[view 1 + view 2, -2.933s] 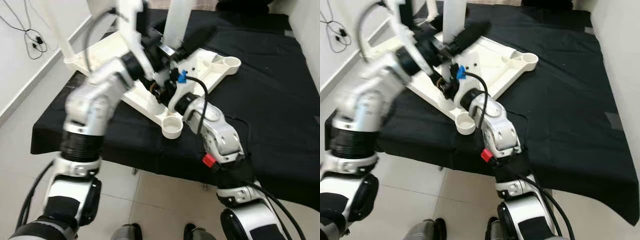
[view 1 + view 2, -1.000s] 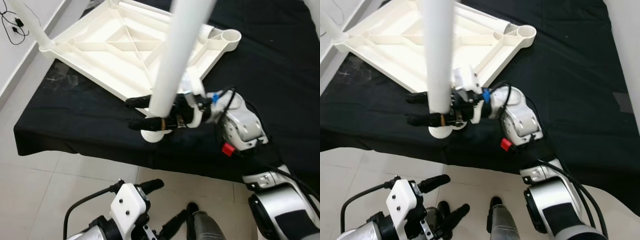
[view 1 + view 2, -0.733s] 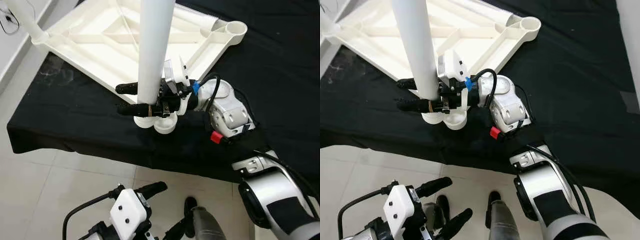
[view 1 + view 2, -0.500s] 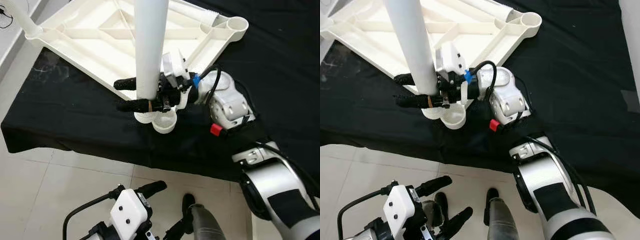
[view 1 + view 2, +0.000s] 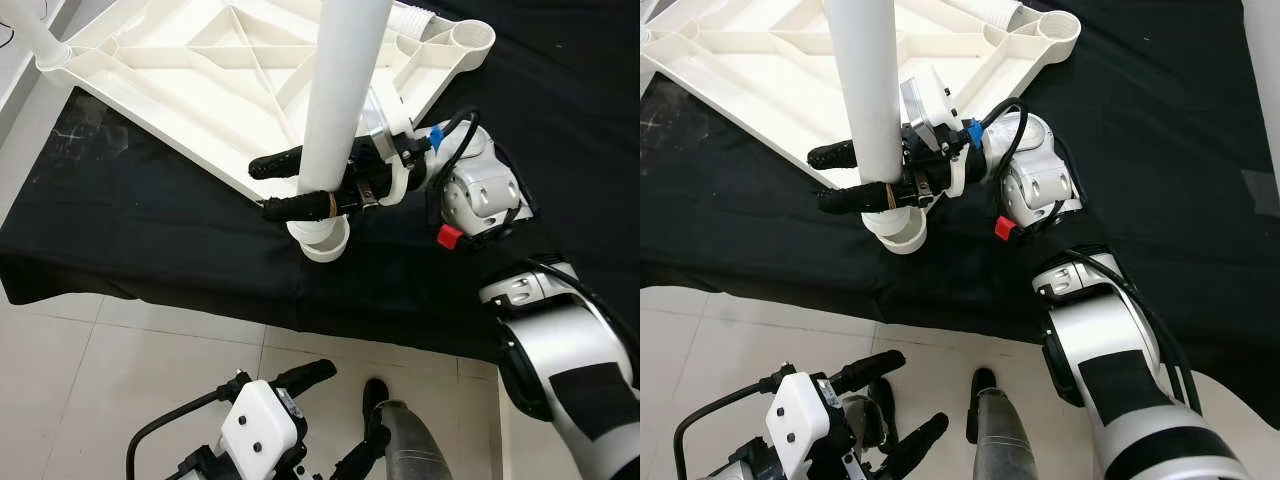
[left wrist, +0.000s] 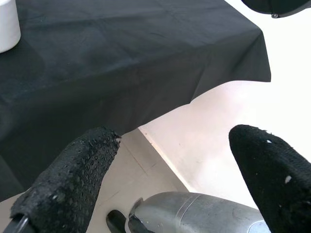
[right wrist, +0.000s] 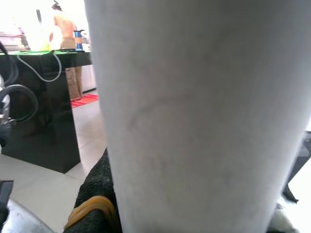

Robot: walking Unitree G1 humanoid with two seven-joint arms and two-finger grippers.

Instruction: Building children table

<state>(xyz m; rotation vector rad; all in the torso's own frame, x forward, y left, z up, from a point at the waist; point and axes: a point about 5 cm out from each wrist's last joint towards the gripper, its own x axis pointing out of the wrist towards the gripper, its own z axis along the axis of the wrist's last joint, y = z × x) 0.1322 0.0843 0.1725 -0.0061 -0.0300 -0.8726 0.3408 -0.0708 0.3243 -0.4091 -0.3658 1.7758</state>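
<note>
The white table top [image 5: 200, 80] lies upside down on a black-covered surface [image 5: 150, 230]. A white table leg [image 5: 345, 90] stands nearly upright, its lower end at the near corner socket [image 5: 325, 245]; I cannot tell how deep it sits. My right gripper [image 5: 262, 188] is shut on the leg just above the socket, one black finger [image 7: 95, 194] on each side. The left gripper [image 5: 345, 410] hangs over the floor in front of the surface, about level with its top, open with nothing between its fingers [image 6: 73, 179].
Another white leg [image 5: 30, 30] stands in the far left corner of the table top. A ribbed tube end [image 5: 410, 15] lies by the far right corner socket [image 5: 470, 35]. Tiled floor [image 5: 100, 360] and my feet [image 5: 400, 445] are below the near edge.
The left arm has dropped from the table top to hang in front of the black-covered surface. The right gripper has shifted the leg's lower end from beside the corner socket onto it. The camera has also moved.
</note>
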